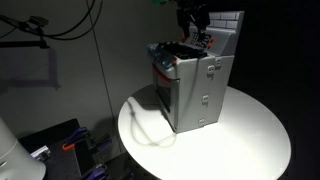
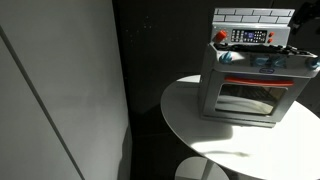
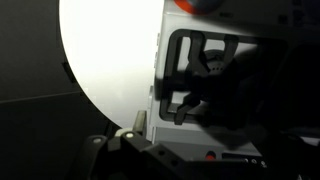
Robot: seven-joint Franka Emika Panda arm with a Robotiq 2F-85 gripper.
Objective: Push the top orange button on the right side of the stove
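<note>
The grey toy stove (image 1: 195, 90) stands on a round white table (image 1: 250, 135). It has a white brick-pattern back panel (image 2: 250, 15) and a front door (image 2: 245, 98). Its control panel (image 2: 250, 37) has a red knob (image 2: 222, 37) at the left and small buttons that are too small to tell apart. My gripper (image 1: 197, 35) hangs over the cooktop close to the back panel, at the stove's right end (image 2: 300, 35). Its fingers look shut and empty. In the wrist view the stove's grey body (image 3: 180, 95) is close and dark fingers (image 3: 250, 100) show at the lower edge.
The table edge (image 3: 75, 90) curves close around the stove. A grey wall (image 2: 60, 90) stands beside the table. Cables hang high by the wall, and dark equipment (image 1: 60, 145) sits low beside the table.
</note>
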